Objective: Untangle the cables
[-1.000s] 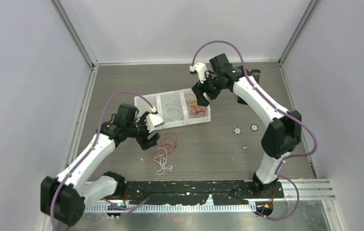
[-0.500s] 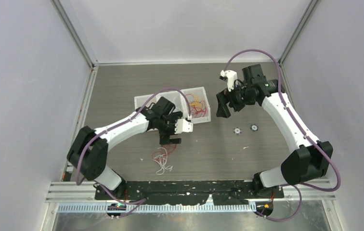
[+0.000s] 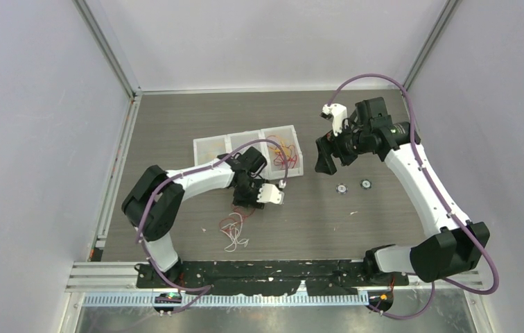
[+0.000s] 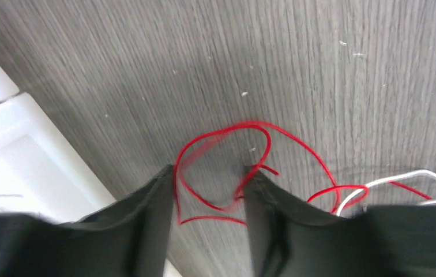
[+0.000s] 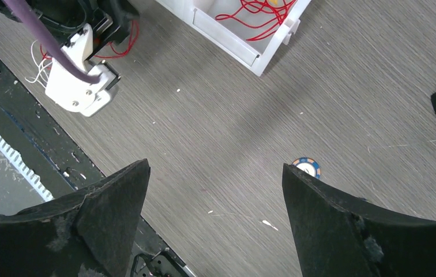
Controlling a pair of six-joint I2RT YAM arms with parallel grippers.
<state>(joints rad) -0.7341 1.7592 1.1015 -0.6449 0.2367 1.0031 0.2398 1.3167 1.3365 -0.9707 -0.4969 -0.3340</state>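
Left hand (image 4: pixel 210 173) hangs low over the bench (image 3: pixel 384 229), its two fingers partly open. A red loop (image 4: pixel 249 123) lies on the wood between the fingertips. Nothing is gripped: the wrist view shows the jaws standing either side of the strand, not closed on it.

That loop belongs to the loose tangle (image 3: pixel 233 225), a small knot of red and white cables on the bench just in front of the left arm. It is the part of the job that is not yet sorted.

Behind it sits the white tray (image 3: pixel 209 147) with three compartments in a row. The left compartment holds a faint yellowish cable, and the middle one is partly hidden by the arm, so I cannot tell what it holds. The right one holds red and yellow cables (image 3: pixel 283 151), which I take to be strands already pulled free and put away.

Right hand (image 5: pixel 215 167) hovers well to the right of the tray, its fingers spread wide with nothing between them. Two small round discs (image 3: pixel 353 186) lie on the bench below it.

By my reading the task is partly done. More than one compartment is stocked, but the red and white strands on the bench are not yet parted or binned.
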